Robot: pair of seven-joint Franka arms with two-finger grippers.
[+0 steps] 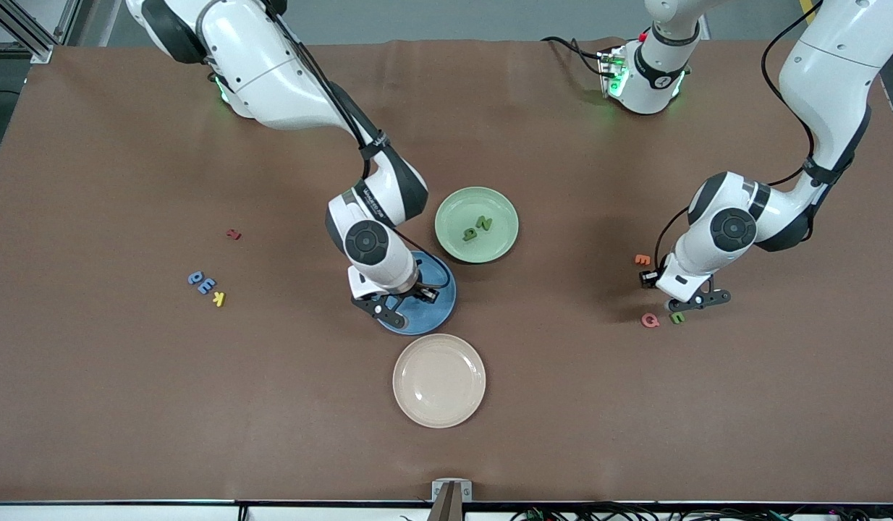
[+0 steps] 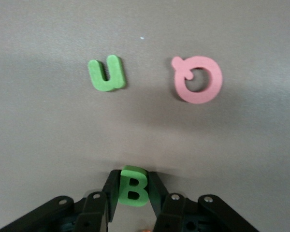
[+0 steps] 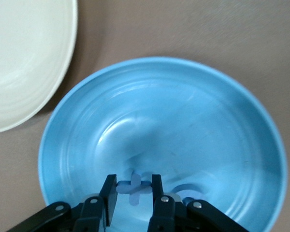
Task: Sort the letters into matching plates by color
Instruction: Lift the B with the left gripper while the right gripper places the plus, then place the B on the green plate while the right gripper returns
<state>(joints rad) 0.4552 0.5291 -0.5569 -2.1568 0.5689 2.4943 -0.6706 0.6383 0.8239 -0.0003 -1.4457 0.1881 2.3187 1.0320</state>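
My left end effector point(image 2: 133, 189) clamped on green B point(image 2: 133, 187); lift straight. Right end effector point(image 3: 134, 187) clamped on blue letter point(image 3: 134, 186) over blue plate point(image 3: 222, 125); release low.

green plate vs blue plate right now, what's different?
The green plate holds two green letters; the blue plate shows two blue letters, and one of them sits in the right gripper. The green plate has no gripper over it; the right gripper hangs over the blue plate. The green plate lies farther from the front camera. Both are round, shallow and look equal in size.
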